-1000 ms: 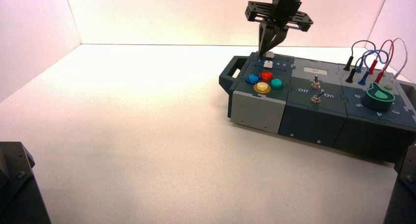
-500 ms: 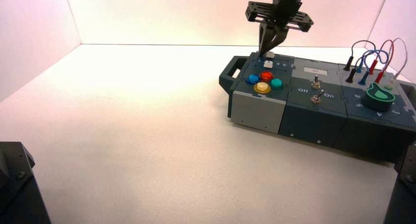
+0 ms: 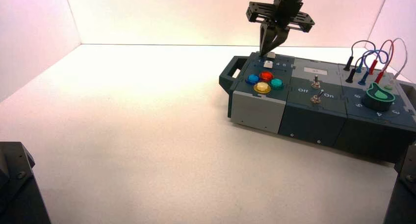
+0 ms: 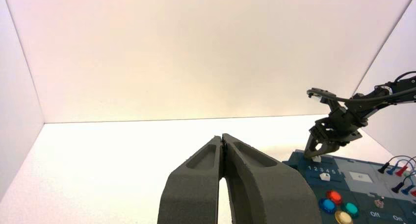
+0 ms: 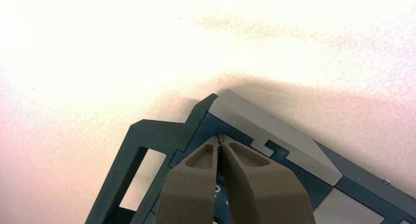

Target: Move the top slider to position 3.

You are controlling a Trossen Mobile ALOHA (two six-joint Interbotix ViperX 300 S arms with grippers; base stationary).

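The top slider [image 3: 270, 54] is a tiny off-white knob at the far edge of the box's [image 3: 314, 123] left panel, behind the four coloured buttons [image 3: 264, 81]. My right gripper [image 3: 270, 50] hangs straight down with its tips shut, right beside that knob, at its left side. In the left wrist view the top slider [image 4: 317, 159] shows just beside the right gripper's tips. The right wrist view shows the right gripper [image 5: 221, 137] shut, over the panel's corner, with the knob hidden behind its fingers [image 5: 255, 185]. My left gripper [image 4: 223, 136] is parked far to the left, shut on nothing.
A second, brighter slider knob [image 3: 268, 63] sits just in front of the top one. Two toggle switches [image 3: 316, 89] stand mid-box; a green knob [image 3: 378, 97] and plugged wires [image 3: 373, 60] lie at the right. A handle [image 3: 230, 73] juts from the box's left end.
The right gripper has stayed at the left side of the top slider. The knob itself shows no clear shift. The left arm has stayed still.
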